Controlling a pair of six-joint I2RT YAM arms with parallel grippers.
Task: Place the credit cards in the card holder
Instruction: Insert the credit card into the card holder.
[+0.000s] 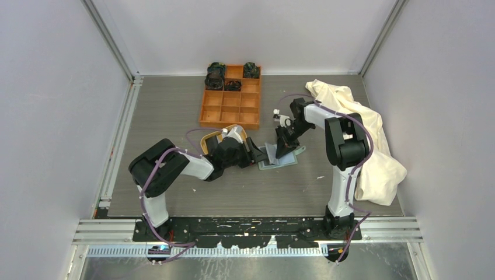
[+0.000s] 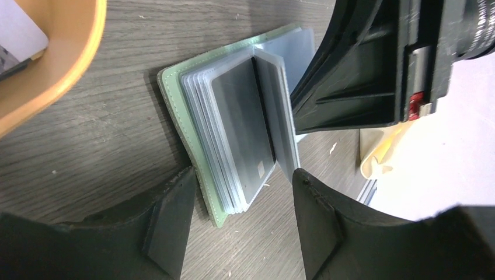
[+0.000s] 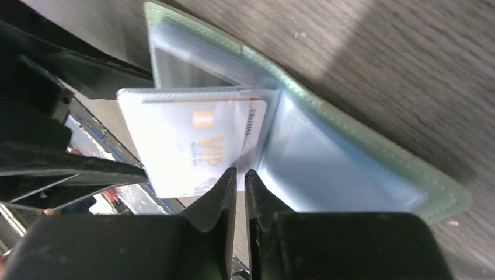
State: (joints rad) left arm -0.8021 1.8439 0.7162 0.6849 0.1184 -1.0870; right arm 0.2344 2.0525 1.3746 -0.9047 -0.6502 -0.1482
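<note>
So, the card holder (image 1: 282,158) is laid open on the desk (image 1: 175,116), green cover down and clear sleeves fanned up. It's found between the two arms, just right of the tan tray (image 1: 205,142). The left claw (image 2: 242,227) is spread wide, with its fingers set either side of the holder's near end. The right claw (image 3: 236,186) is pressed nearly together on the lower edge of a white card (image 3: 192,146) marked VIP, seen at a clear sleeve. A dark card (image 2: 242,128) is tucked in another sleeve. The orange box (image 1: 231,99) is parked further back.
</note>
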